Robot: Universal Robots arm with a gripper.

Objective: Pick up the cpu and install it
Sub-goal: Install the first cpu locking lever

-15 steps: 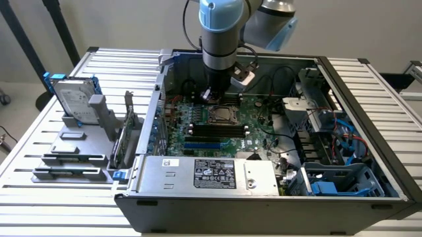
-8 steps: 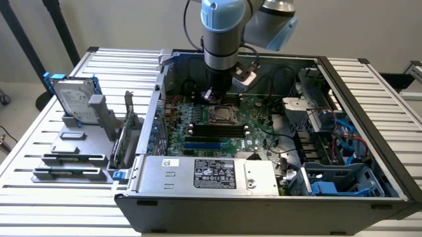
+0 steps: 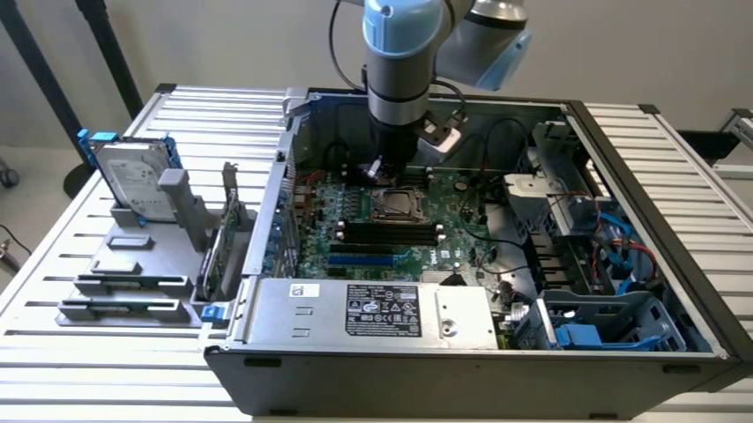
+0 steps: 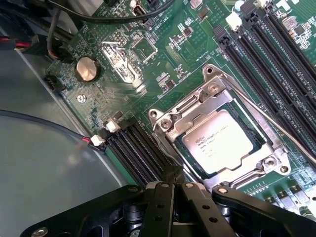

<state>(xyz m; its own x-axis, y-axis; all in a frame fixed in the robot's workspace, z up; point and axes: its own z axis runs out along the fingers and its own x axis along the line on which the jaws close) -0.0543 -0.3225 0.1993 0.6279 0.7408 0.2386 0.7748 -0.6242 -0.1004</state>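
Hovering inside the open computer case [image 3: 659, 348], the pincer [image 3: 376, 169] hung just above the green motherboard [image 3: 353, 204], its black fingers [image 4: 170, 195] pressed together and holding nothing. The cpu [image 4: 217, 142] lay flat in its socket, silver top up, framed by the metal retention bracket [image 4: 190, 109]; in the exterior view the cpu [image 3: 392, 204] sat just on the near side of the pincer, close but apart from it. A thin socket lever [image 4: 276, 126] ran along one side of the bracket. Black memory slots [image 3: 389, 231] lay just nearer than the socket, and a round coin battery [image 4: 87, 68] sat on the board well apart from the cpu. At the case's near edge stood the power supply [image 3: 365, 308] with its label. On the slatted desk [image 3: 70, 220], to the exterior view's left of the case, a hard drive [image 3: 132, 181] with blue rails stood tilted in grey holder blocks [image 3: 130, 282].
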